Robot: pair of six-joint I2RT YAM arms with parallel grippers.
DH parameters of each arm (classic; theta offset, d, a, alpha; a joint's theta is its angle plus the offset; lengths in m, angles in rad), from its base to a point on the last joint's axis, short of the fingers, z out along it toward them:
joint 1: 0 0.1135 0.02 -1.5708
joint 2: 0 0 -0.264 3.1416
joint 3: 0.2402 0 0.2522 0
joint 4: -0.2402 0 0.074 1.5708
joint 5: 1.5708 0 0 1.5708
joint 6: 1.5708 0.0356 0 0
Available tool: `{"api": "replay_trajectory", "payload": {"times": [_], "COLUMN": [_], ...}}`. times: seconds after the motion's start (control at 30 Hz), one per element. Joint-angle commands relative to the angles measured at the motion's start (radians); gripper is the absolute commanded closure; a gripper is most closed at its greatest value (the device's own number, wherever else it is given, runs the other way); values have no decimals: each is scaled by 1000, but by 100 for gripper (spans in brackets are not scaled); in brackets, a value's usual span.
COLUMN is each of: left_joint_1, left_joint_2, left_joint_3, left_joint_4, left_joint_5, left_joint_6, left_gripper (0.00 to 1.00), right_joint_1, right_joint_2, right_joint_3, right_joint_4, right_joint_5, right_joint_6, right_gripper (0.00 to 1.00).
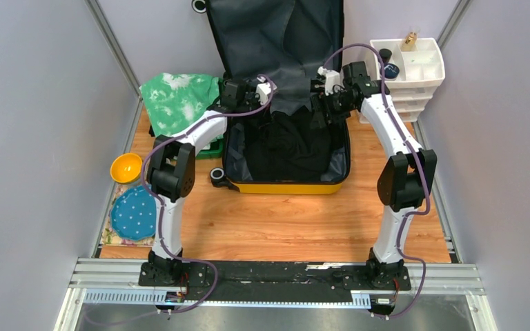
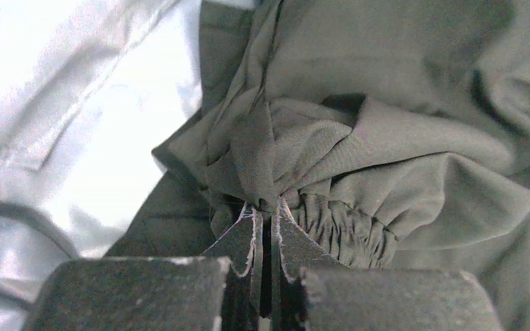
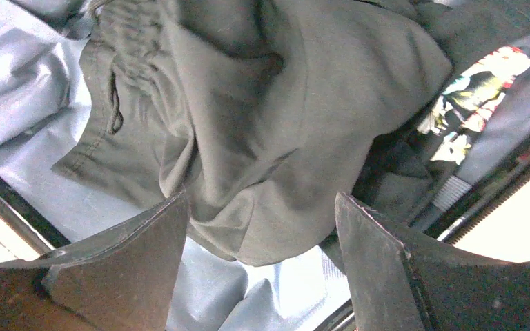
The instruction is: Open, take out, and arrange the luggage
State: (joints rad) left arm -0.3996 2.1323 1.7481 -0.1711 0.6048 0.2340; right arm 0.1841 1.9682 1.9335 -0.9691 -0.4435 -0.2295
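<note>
- The left tool (image 2: 266, 210) is clenched: its two fingers meet on a pinched fold of the dark garment (image 2: 386, 152), right at a gathered, elastic-looking hem.
- The right tool (image 3: 261, 200) is released. Its fingers stand wide apart above another part of the same dark garment, and I see no contact with the cloth.
- From the overhead camera, both tools reach into the far half of the luggage (image 1: 283, 187), the left tool from the left side and the right tool from the right.
- The luggage lies on the desk (image 1: 283, 227), at its middle and towards the back. The lid stands raised against the rear wall, grey lining facing me, and the yellow front wall faces the arm bases.
- The dark garment fills most of the lower shell. In the right wrist view a floral-print item (image 3: 476, 103) lies beside it, against the shell's edge.
- A green tie-dye cloth (image 1: 179, 100) lies outside the luggage, to its left, draped over the green tray (image 1: 210, 148).
- The white drawer unit (image 1: 414, 69) stands to the right of the luggage.
- Progress, as I judge it: opening is complete. Unloading is partly done, with the green tie-dye cloth possibly the first item out.
- Remaining, as I judge it: lift out the dark garment, then the floral-print item, and arrange both outside the luggage.
</note>
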Motion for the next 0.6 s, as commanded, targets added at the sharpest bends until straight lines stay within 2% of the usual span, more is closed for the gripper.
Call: {"api": "replay_trajectory", "payload": {"times": [0.0,0.13,0.2,0.33,0.57], "left_joint_1": [42,77,82,82,100], "left_joint_2": [32,28,28,-1,-72], "left_joint_3": [11,8,22,-7,-76], "left_joint_4": [-24,-88,-152,-217,-312], "left_joint_5": [7,-13,-5,-2,-19], "left_joint_6": [-2,17,60,114,228], "left_gripper": [100,100,100,100,100], "right_joint_1": [43,54,51,11,-9], "right_joint_2": [-26,-14,-9,0,99], "right_joint_3": [-4,-34,-39,-68,7], "right_joint_4": [-31,-62,-77,-80,-54], "right_joint_5": [-57,-6,85,146,80], "right_joint_6": [-114,-120,-59,37,119], "right_gripper": [20,19,18,17,16]}}
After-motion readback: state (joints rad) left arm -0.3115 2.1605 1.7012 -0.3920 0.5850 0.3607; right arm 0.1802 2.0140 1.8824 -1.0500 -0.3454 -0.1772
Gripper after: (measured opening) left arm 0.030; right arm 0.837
